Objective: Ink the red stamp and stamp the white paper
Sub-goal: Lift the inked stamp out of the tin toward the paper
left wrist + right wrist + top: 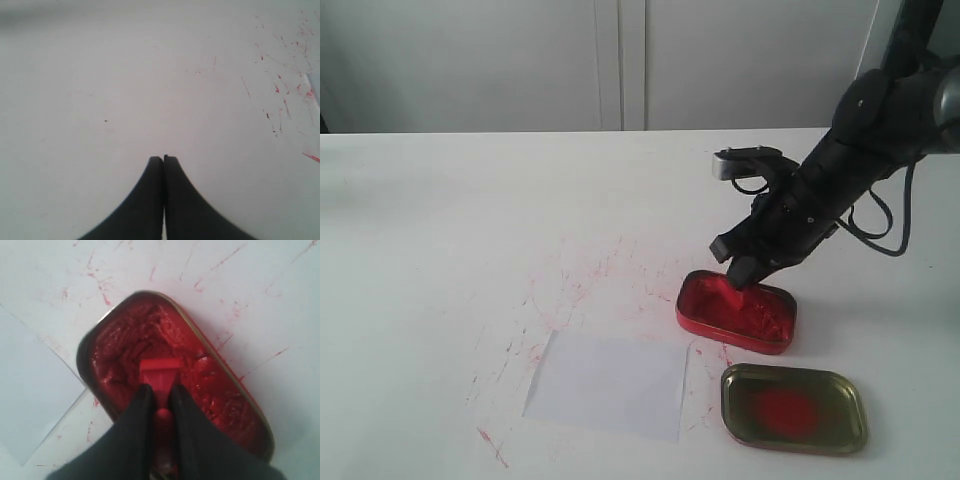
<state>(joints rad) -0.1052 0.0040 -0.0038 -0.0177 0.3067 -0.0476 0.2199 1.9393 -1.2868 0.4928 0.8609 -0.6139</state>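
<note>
The white surface [440, 250] is flecked with red smudges; pale panels [620, 60] close the room behind it. The right jaws clamp the red stamp [160, 371] by its handle, base down in the red tin [735, 312] beneath them. The white paper [610, 385] and a gold lid [795, 408] lie near those jaws. The left jaws are closed on nothing.

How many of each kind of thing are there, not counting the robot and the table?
red stamp: 1
red tin of paste: 1
gold lid: 1
white paper: 1
Total: 4
</note>
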